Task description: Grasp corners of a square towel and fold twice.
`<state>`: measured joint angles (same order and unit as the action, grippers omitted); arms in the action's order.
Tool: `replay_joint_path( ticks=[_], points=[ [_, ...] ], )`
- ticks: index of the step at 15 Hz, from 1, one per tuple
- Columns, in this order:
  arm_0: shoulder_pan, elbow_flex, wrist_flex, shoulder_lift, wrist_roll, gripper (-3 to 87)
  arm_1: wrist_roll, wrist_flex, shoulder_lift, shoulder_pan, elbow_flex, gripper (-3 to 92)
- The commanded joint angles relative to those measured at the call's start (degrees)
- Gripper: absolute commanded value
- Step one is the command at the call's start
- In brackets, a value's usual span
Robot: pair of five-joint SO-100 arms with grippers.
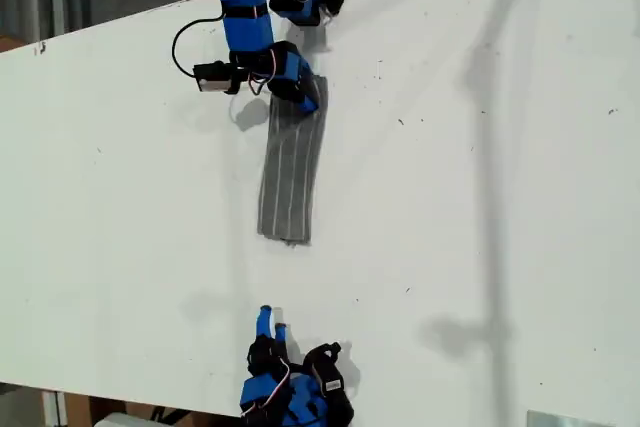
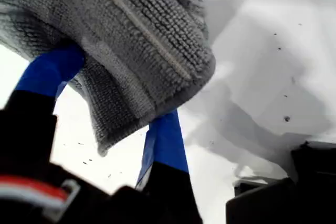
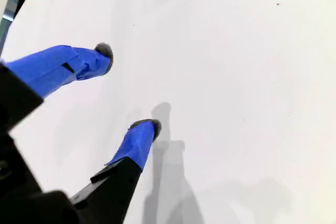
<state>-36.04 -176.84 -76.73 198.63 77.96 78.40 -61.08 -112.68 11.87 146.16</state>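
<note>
A: Room ahead of my second gripper (image 3: 128, 90)?
B: Fingers (image 3: 84, 61) spread, nothing between them, bare desk (image 1: 480, 197) ahead up to the towel (image 1: 291, 172).
A: My first gripper (image 2: 107, 100)?
B: Towel fold fills the gap between its fingers; more towel beyond the fingertips.

towel (image 1: 291, 172) on table (image 1: 500, 197) | first gripper (image 1: 300, 97) at its far end

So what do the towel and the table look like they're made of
The towel looks like soft looped terry or microfibre: grey, matte, with a nubbly pile and thin, flat white stripes woven in. It sags over my first claw. The table looks like a hard, smooth white board, probably laminate or painted; it shows crisp shadows, small dark specks and a faint sheen.
</note>
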Motion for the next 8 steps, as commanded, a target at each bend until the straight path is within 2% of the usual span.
replay_joint_path(
  ticks=[1, 3, 5, 6, 8],
  points=[
    [0.0, 0.0, 0.7, 0.3, -0.5, 24.7, 0.8, 1.4, 2.6, 0.4, -3.3, 27.5],
    [0.0, 0.0, 0.7, 0.3, -0.6, 24.7, 2.4, 1.8, 3.1, 0.2, -3.9, 21.8],
    [0.2, 0.0, 0.7, 0.3, -0.7, 24.7, 2.8, 1.8, 3.6, 0.3, -4.1, 4.3],
    [0.4, 0.0, 0.7, 0.3, -1.0, 24.7, 3.1, 1.8, 3.5, 0.2, -4.1, 0.4],
    [0.6, 0.0, 0.7, 0.3, -1.0, 24.7, 6.2, -1.7, 2.0, -0.8, -4.6, 0.0]
  ],
)
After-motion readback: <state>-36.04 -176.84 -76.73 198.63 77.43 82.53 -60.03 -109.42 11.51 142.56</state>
